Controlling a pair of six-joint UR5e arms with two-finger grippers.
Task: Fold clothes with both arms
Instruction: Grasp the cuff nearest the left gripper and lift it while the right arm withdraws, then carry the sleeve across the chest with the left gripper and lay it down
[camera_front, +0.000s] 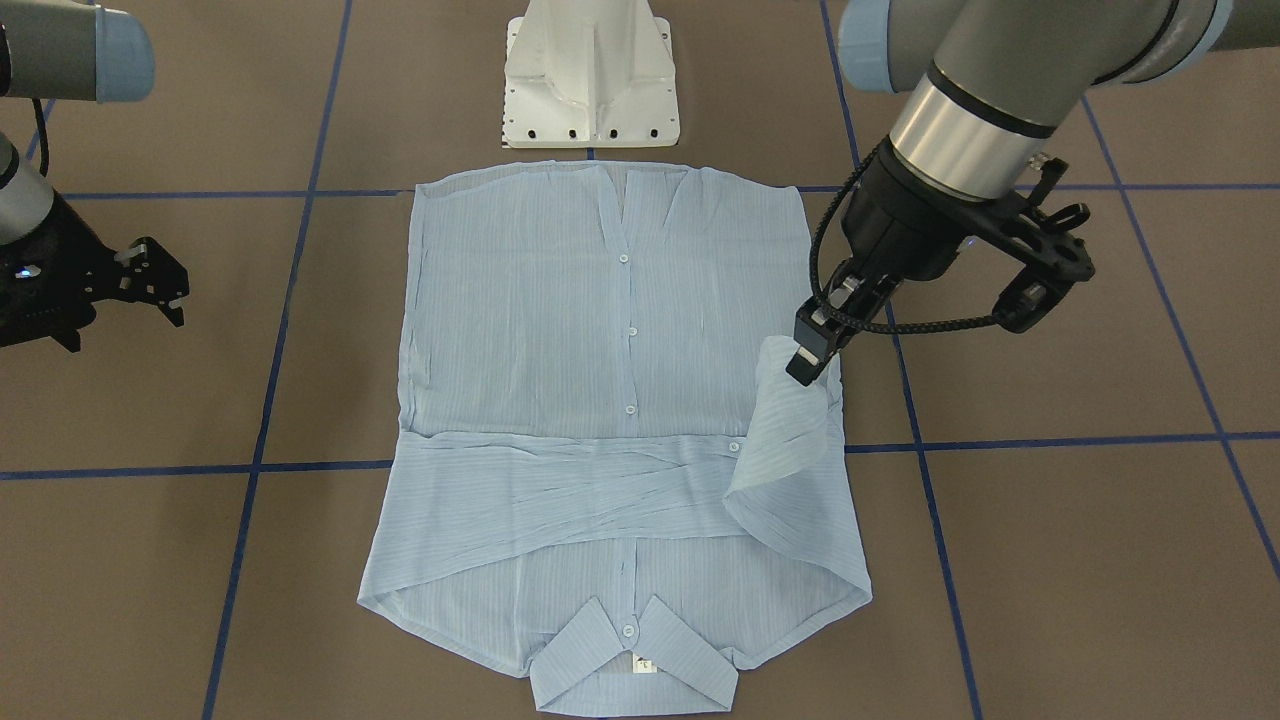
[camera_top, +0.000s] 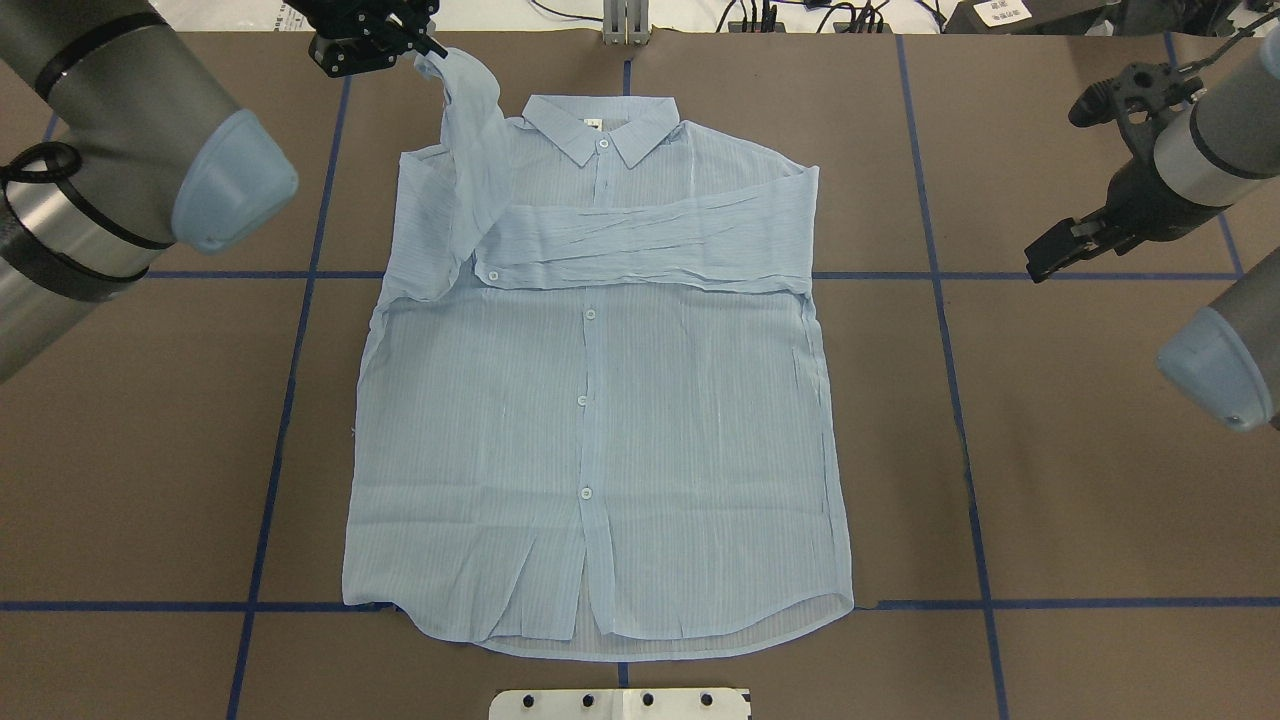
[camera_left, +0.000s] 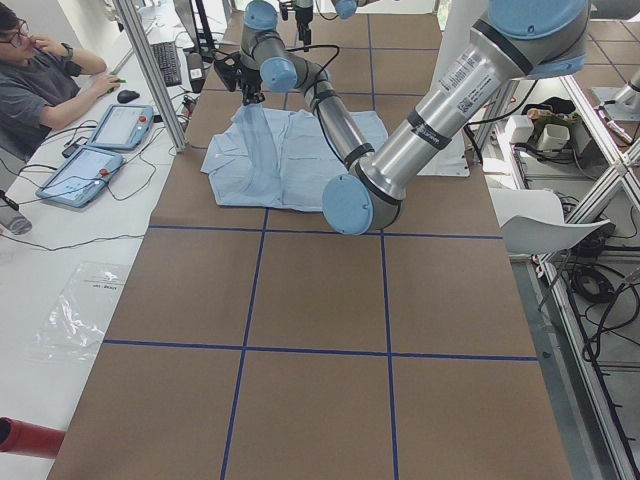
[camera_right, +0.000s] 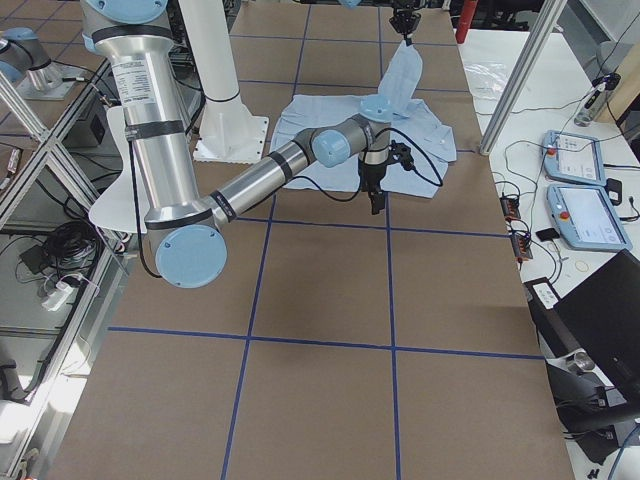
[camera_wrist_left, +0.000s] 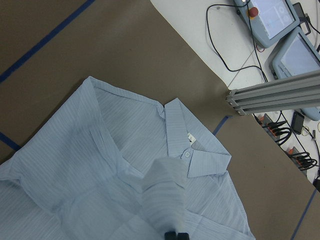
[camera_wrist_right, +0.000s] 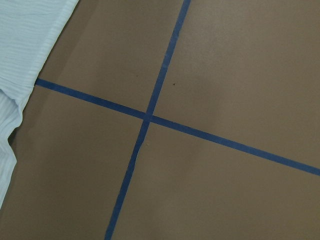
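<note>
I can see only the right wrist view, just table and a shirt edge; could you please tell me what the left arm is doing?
Observer: The left gripper is shut on a sleeve, holding it lifted above the shirt.
Operator: Thank you. Where is the other sleeve?
Observer: The other sleeve lies flat across the chest, near the collar.
Operator: Is the shirt face up?
Observer: Yes, its buttons show.

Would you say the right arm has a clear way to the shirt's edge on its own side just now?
Probably yes: the right gripper hangs over bare table beside the shirt, with nothing between them. The left gripper holds a raised sleeve at the opposite side.
</note>
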